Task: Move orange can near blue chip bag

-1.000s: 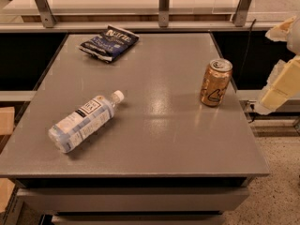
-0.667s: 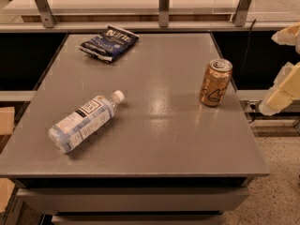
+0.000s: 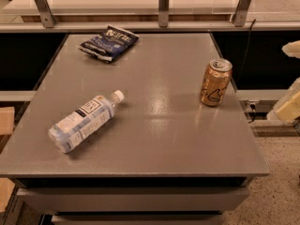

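The orange can (image 3: 215, 82) stands upright near the right edge of the grey table (image 3: 154, 139). It is golden-orange with a silver top and dark script. The blue chip bag (image 3: 108, 42) lies flat at the table's far left, well apart from the can. My gripper (image 3: 289, 102) shows only as pale cream parts at the right edge of the view, off the table and to the right of the can, not touching it.
A clear plastic water bottle (image 3: 85, 121) with a white cap lies on its side at the table's front left. A metal railing (image 3: 163, 6) runs behind the table. The floor (image 3: 276, 191) lies to the right.
The pale gripper parts at the right edge have drifted slightly right and down, further out of view. The can, bag and bottle have not moved.
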You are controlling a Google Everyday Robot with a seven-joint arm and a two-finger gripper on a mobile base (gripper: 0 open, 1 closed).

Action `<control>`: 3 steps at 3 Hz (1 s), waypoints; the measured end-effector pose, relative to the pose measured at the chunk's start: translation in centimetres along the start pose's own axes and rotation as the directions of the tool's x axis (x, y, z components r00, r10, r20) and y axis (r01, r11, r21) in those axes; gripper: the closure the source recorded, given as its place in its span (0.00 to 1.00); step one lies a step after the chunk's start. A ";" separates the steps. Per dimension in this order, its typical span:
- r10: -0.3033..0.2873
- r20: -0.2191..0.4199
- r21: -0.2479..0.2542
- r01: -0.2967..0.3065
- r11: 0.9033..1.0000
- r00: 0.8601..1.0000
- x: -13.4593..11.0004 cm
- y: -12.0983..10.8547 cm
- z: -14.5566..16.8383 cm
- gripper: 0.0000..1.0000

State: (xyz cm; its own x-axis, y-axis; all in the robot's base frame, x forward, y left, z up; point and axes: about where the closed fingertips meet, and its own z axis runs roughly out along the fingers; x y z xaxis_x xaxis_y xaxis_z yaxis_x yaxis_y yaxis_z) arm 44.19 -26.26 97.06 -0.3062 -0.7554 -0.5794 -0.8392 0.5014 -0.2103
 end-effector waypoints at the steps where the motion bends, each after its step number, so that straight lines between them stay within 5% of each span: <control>1: 0.034 0.066 0.005 -0.035 0.999 0.997 0.9 0.3 0.0 0.00; 3: 0.065 0.192 0.001 -0.066 0.998 0.979 1.0 0.2 2.0 0.00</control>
State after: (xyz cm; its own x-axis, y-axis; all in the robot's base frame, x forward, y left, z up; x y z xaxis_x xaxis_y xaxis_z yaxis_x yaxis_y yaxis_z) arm 44.61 -26.09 94.83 -0.2678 -0.6265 -0.7320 -0.8166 0.5508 -0.1727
